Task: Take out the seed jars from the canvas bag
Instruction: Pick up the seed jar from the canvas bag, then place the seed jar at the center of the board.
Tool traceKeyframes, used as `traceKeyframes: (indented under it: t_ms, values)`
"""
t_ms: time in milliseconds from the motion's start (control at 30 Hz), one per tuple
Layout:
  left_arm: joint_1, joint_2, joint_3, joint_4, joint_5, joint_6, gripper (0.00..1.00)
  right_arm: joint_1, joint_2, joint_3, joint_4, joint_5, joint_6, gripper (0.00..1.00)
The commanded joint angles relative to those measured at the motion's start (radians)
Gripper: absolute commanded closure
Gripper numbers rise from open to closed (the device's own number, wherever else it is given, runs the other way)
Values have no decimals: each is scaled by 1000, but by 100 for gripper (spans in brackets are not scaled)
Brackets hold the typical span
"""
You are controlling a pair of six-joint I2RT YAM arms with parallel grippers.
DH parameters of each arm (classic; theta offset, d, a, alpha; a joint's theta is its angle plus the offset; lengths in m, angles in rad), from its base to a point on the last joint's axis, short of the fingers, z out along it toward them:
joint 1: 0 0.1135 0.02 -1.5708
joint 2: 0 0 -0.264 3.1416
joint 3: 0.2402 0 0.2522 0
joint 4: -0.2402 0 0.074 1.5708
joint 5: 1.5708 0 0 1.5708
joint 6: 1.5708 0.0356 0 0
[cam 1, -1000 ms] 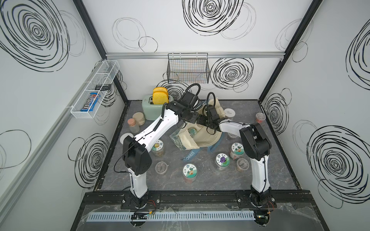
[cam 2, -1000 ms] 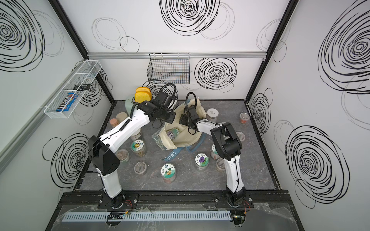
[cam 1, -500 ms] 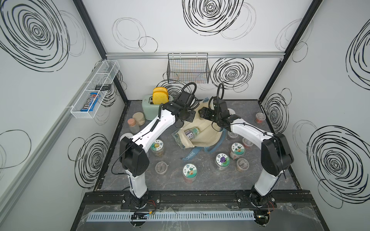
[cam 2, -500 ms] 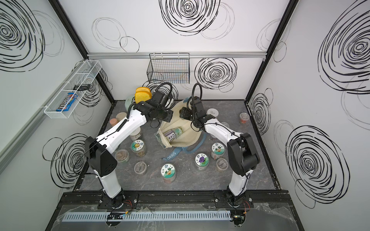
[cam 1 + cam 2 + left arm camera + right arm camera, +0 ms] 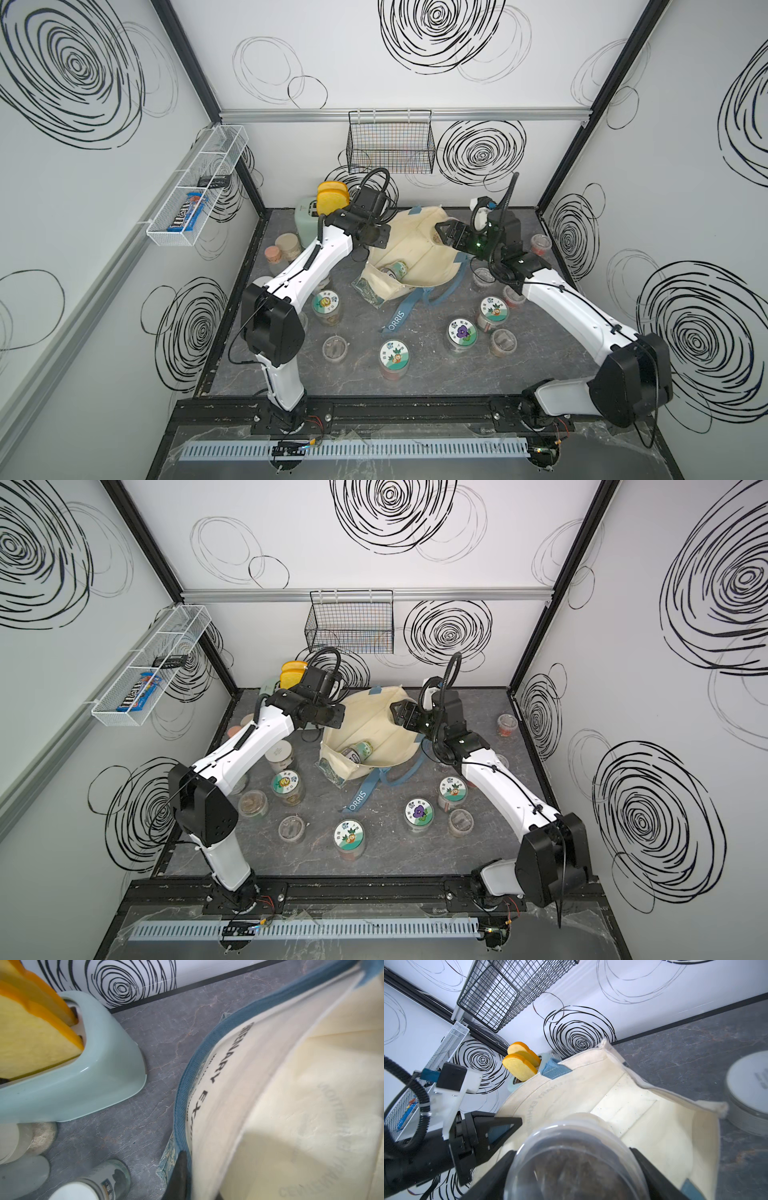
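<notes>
The cream canvas bag [image 5: 415,245] [image 5: 374,725] lies in the middle of the floor with its mouth held open. My left gripper [image 5: 380,237] [image 5: 187,1178] is shut on its blue-edged rim [image 5: 180,1105] and holds that side up. My right gripper [image 5: 442,232] [image 5: 575,1167] hangs over the bag's far right part, shut on a clear seed jar [image 5: 577,1163] of brown contents. One more seed jar lies inside the bag. Several seed jars stand on the floor around it, among them sticker-lidded ones [image 5: 326,305] [image 5: 393,359] [image 5: 462,336].
A mint toaster [image 5: 309,212] with yellow toast stands behind the left arm, with two frosted jars [image 5: 288,246] beside it. A black wire basket [image 5: 390,145] hangs on the back wall. A white-lidded jar [image 5: 749,1088] stands next to the bag. The bag's strap [image 5: 401,316] trails forward.
The right arm has swung its elbow out to the right, and its gripper has risen from the bag's mouth with the jar. The left gripper keeps its hold on the rim.
</notes>
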Motion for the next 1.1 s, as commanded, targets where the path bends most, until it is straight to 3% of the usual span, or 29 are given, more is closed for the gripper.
traceKeyframes:
  t_ms: [0,367,733,1067]
  values:
    - [49,-99,-24,61,-58,-5,100,-28,-82,-46,-59,-42,-28,18]
    - [77,-277,-120,189,4,-25,100,-57,-174,-262,-64,38,-75,18]
    - [53,-409,-143,279,5,19,100,-48,-4,-275,-58,82,-94,17]
    - [31,-497,-171,343,53,45,100,36,301,-60,-202,176,-133,15]
